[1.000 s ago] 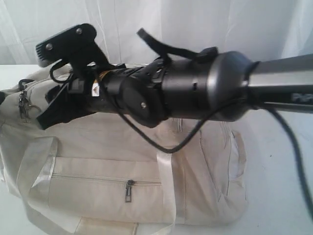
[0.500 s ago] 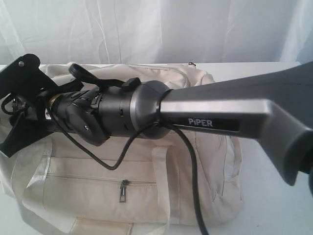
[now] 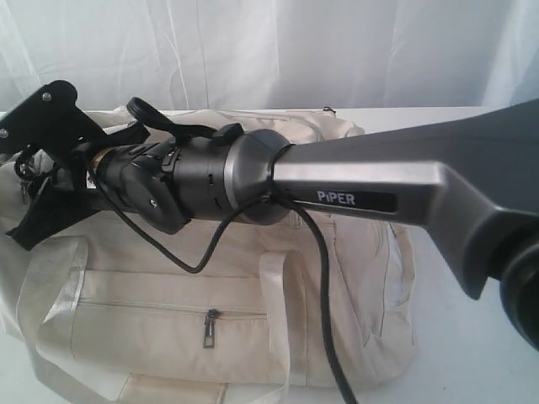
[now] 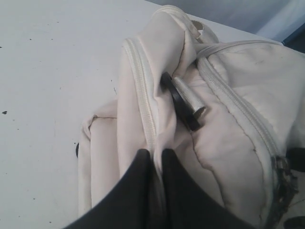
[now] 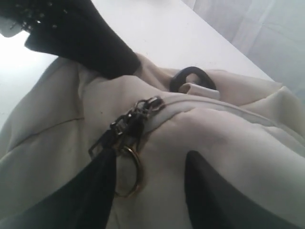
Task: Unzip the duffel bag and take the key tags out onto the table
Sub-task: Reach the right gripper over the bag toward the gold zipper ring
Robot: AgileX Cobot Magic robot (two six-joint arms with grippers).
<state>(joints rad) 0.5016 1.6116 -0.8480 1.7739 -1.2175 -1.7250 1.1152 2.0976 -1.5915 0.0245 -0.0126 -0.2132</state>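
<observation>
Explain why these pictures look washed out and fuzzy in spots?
Exterior view: the arm sits near the lens, soft-edged; curtain glares white. Left wrist view: table bleached, black fingers blurred. Right wrist view: zipper pull fairly sharp, near fingers smeared.

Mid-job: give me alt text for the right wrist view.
The right gripper, jaws apart, hangs over the cream bag, with the zip pull and its metal ring beside one finger. Farther off, the left gripper pinches the bag's fabric, with the white table behind.

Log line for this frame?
phase: unzip | left gripper: shut on duffel bag | right gripper: open at zipper pull | bag: zipped
</observation>
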